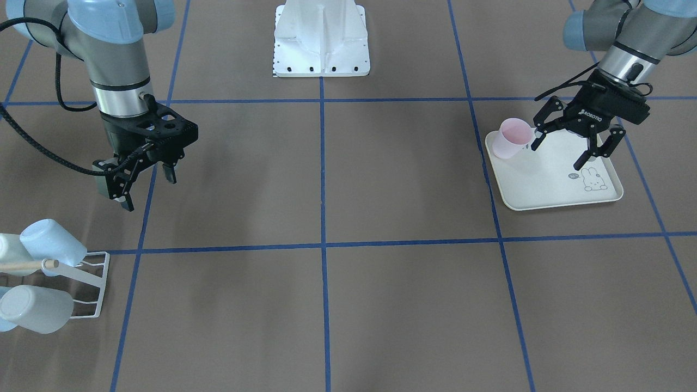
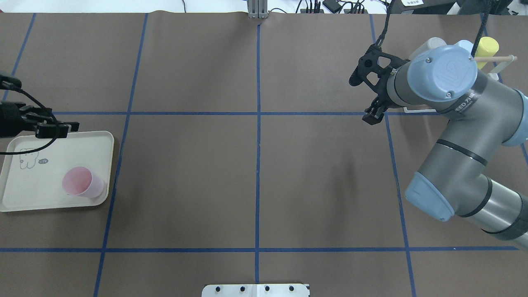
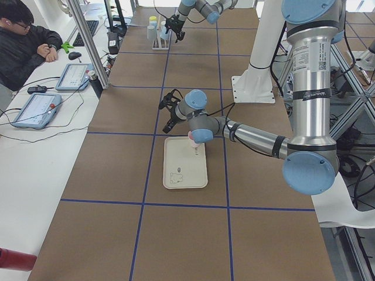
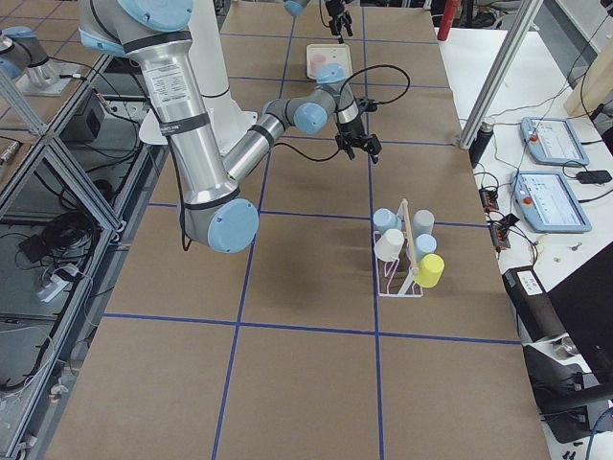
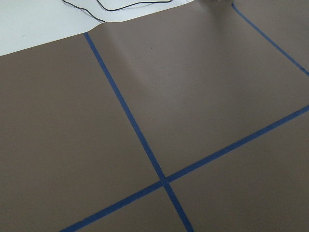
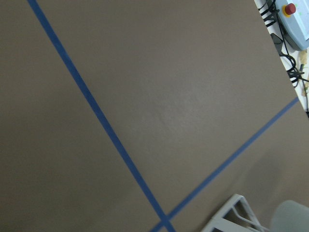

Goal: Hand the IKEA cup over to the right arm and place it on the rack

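Observation:
The pink cup [image 1: 513,138] stands upright on the cream rabbit-print tray [image 1: 550,185]; it also shows in the overhead view [image 2: 81,182]. My left gripper [image 1: 558,154] is open and empty, raised over the tray beside the cup, with the cup outside its jaws. My right gripper [image 1: 147,189] is open and empty, hovering above the table near the white wire rack [image 1: 90,283]. The rack with its wooden dowel [image 4: 408,235] holds several cups. In the overhead view my right arm hides most of the rack, and only the dowel [image 2: 494,59] and cup tops show.
Light blue cups [image 1: 52,240] hang on the rack, with a yellow one [image 4: 430,269] on its far side. The white robot base [image 1: 321,41] stands at mid-table. An operator [image 3: 23,41] sits at a side desk with tablets. Blue tape lines grid the brown table.

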Robot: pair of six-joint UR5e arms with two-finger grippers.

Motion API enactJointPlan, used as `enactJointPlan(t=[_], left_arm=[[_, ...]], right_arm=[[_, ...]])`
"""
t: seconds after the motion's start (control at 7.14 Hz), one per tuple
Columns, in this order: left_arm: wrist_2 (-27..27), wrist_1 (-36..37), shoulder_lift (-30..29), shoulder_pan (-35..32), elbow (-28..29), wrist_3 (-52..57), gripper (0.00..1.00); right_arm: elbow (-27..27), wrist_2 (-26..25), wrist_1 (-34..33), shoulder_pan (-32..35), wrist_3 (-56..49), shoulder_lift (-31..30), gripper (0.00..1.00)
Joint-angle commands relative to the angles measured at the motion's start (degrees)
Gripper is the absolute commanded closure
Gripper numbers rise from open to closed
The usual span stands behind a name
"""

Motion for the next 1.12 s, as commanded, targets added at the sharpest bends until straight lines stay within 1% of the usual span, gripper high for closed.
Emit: enactJointPlan(t=[0.0,0.14,0.42,0.56,0.7,0.84,0.98], left_arm=[[1.0,-2.1,3.9,1.6,0.1,-0.2,0.0],[3.4,-2.2,5.2,4.1,0.1,-0.5,0.0],[3.7,-2.2,6.0,9.5,0.1,-5.9,0.0],[3.8,-2.3,6.3,11.1,0.1,-6.7,0.0],[4.4,-2.3,6.9,11.6,0.1,-6.7,0.05],[5.7,-2.3,7.5,12.0,0.2,-6.8,0.29],[5.8,-2.3,7.6,12.0,0.3,-6.8,0.58]], right_arm=[[-0.2,3.9,5.4,-0.1,8.4,-0.3,0.02],[-0.5,3.9,5.4,-0.2,8.4,-0.3,0.02],[-1.3,3.8,5.7,-0.2,8.4,-0.3,0.02],[-1.3,3.8,5.8,-0.2,8.4,-0.3,0.01],[-1.3,3.8,5.8,-0.2,8.3,-0.3,0.01],[-1.3,3.8,5.8,-0.2,8.4,-0.3,0.01],[-1.3,3.8,5.8,-0.2,8.4,-0.3,0.01]])
